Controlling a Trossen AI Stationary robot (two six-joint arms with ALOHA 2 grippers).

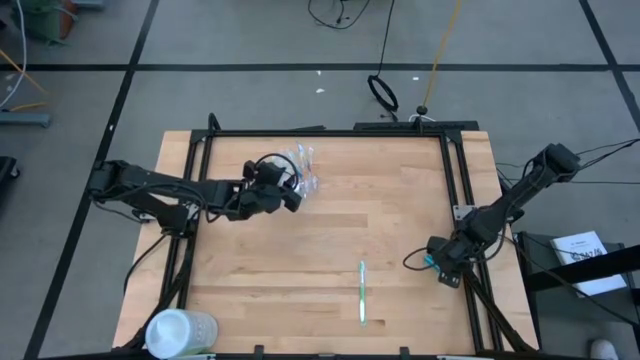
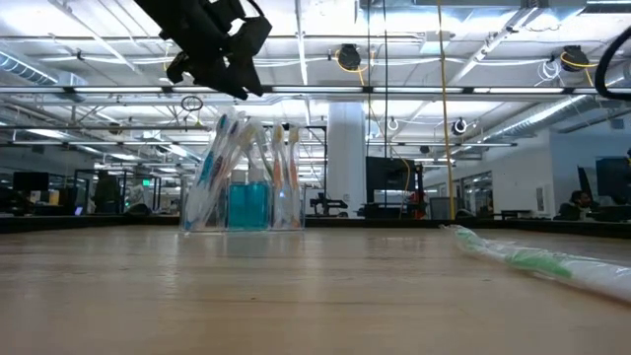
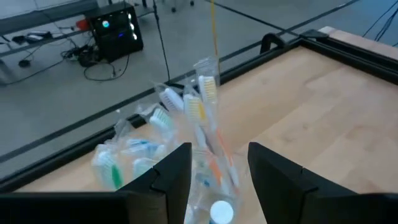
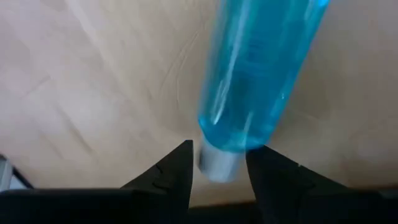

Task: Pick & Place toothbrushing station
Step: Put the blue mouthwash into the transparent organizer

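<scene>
Standing at the table's near edge, I see most of the job looks done: the clear cup (image 2: pixel 244 207) sits upright toward the far left of the wooden table (image 1: pixel 330 240), already bristling with wrapped toothbrushes (image 3: pixel 200 109), with something teal showing low inside it in the low view, likely toothpaste.

The left gripper (image 1: pixel 285 190) hangs just above and beside that cup. In its wrist view the two dark fingers (image 3: pixel 174 171) stand apart with the wrapped brushes showing between and beyond them. Whether they pinch anything I cannot tell; from the low view the claw seems clear above the brush tops, so I judge it empty and partly spread.

Over by the right edge of the table, the right gripper (image 1: pixel 445 262) is down low at a teal toothpaste tube (image 4: pixel 258 81). Its fingers (image 4: pixel 171 168) flank the tube's white cap end at a narrow gap, but I cannot tell whether they have actually closed on it or only straddle it.

One green toothbrush (image 1: pixel 362 291) in its clear wrapper lies alone on the boards near the front, well apart from the cup.

So what is left, by my reckoning, is that tube and this last brush. A white cylindrical container (image 1: pixel 180 333) sits at the front left corner, untouched.
</scene>
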